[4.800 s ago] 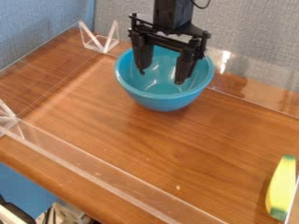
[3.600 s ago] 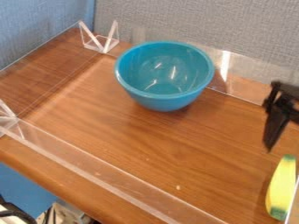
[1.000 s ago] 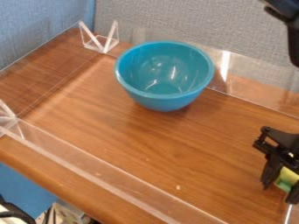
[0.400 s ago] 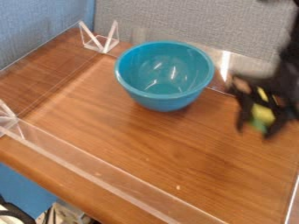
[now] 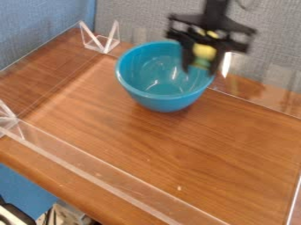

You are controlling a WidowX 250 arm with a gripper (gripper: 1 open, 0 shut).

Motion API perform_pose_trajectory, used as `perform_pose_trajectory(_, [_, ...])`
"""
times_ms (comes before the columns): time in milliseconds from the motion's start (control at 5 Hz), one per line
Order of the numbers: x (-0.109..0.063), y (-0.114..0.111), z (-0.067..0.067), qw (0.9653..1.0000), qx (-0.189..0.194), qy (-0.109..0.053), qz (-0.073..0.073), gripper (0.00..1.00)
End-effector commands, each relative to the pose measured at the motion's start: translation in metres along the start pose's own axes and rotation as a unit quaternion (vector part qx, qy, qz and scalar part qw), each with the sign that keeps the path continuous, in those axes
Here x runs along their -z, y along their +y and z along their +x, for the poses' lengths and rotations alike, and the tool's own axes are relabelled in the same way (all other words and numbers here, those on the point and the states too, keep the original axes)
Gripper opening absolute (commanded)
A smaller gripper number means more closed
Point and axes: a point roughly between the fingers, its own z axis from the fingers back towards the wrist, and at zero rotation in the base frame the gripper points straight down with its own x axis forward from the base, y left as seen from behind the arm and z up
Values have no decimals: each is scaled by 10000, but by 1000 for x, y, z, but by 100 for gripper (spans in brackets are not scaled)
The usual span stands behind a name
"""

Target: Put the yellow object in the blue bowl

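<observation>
Fingers [image 5: 193,60] of the gripper [image 5: 207,58] are clamped on the yellow object [image 5: 203,53], which shows as a small yellowish-green piece between the two dark prongs, held up in the air and not touching anything below. It hangs over the right-hand rim of the blue bowl [image 5: 156,88], just above the bowl's opening, with the gripper pointing down and its black body rising out of the top of the picture. This part of the picture is somewhat blurred, so the exact tilt of the piece cannot be told. The bowl sits upright on the wooden table [image 5: 141,149], towards the back, and its inside looks bare. A low clear plastic wall [image 5: 70,163] runs around the table's edges, with small triangular clear brackets [image 5: 97,38] at the back left corner and another at the left edge. Behind the table stands a blue-grey panel [image 5: 135,18]
</observation>
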Motion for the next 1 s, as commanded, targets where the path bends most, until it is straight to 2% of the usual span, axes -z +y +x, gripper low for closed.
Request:
perform_pose_trajectory(0, [-38, 41, 19, 9978, -361, -451, -313, 0])
perform_pose_trajectory(200, [-19, 58, 34, 9979, -396, -375, -355, 0])
perform_pose_trajectory(400, [1, 53, 47, 9981, -366, -258, -420, 0])
perform_pose_trajectory(600, [7, 44, 43, 9977, -350, -239, -519, 0])
perform_pose_trajectory(800, [13, 34, 39, 9969, -428, -306, -582, 0])
